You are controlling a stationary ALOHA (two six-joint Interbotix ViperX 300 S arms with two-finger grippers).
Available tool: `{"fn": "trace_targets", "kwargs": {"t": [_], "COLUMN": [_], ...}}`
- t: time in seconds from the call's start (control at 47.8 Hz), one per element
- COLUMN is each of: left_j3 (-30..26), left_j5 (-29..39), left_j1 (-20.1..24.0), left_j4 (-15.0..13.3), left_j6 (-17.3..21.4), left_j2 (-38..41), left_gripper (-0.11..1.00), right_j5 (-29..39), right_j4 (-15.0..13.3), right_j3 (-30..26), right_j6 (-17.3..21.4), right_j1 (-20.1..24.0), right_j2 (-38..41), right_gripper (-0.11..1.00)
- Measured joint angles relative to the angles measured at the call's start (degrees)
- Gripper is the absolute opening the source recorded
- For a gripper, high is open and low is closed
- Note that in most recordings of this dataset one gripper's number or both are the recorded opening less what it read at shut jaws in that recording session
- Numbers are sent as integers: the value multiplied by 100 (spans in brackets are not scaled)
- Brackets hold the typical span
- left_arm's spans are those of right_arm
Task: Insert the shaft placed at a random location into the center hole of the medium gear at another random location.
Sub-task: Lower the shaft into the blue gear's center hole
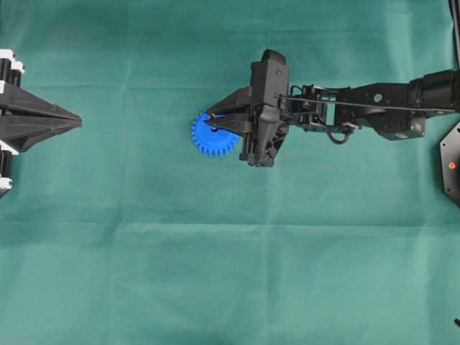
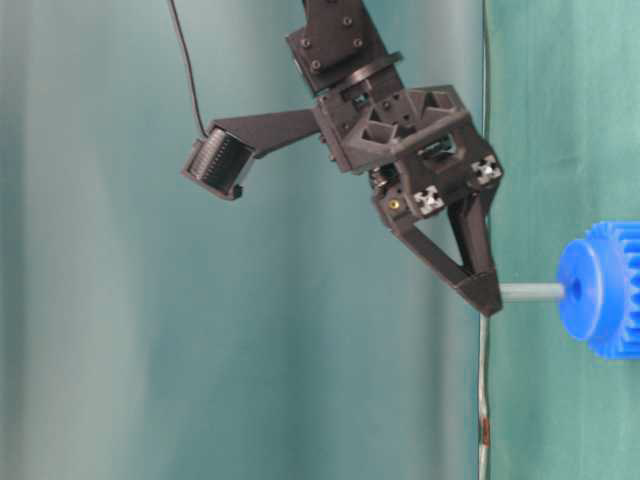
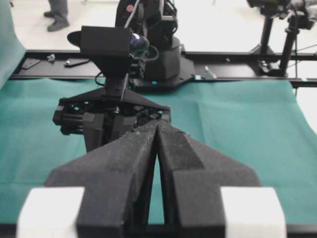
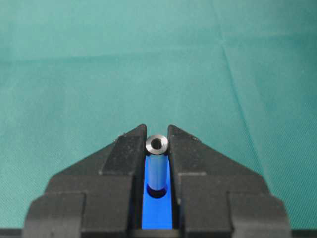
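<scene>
I have the shaft [image 4: 157,163] pinched in my right jaws [image 4: 157,145], its tip just above the gear [image 1: 213,136] hole; seating remains, left jaws [image 3: 157,130] pressed together.

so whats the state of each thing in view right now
shaft: held by the right pincer, its far end just above the gear's center hole
medium gear: resting on the green cloth, under the right pincer
left pincer: shut, holding nothing
</scene>
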Motion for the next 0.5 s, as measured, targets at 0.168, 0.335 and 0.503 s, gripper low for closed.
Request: {"fn": "trace_targets", "kwargs": {"t": [0.168, 0.335, 0.503], "left_j3": [0, 0, -9], "left_j5": [0, 0, 0], "left_j1": [-9, 0, 0], "left_j4": [0, 0, 0], "left_j6": [0, 0, 0], "left_j2": [-9, 0, 0], "left_gripper": [0, 0, 0], "right_j5": [-9, -26, -123], "right_j4": [26, 62, 70], "right_j3": [0, 0, 0], "right_j6": [9, 9, 0], "right_j1": [0, 0, -9], "right_j2": [123, 264, 396], "right_gripper": [13, 13, 13]}}
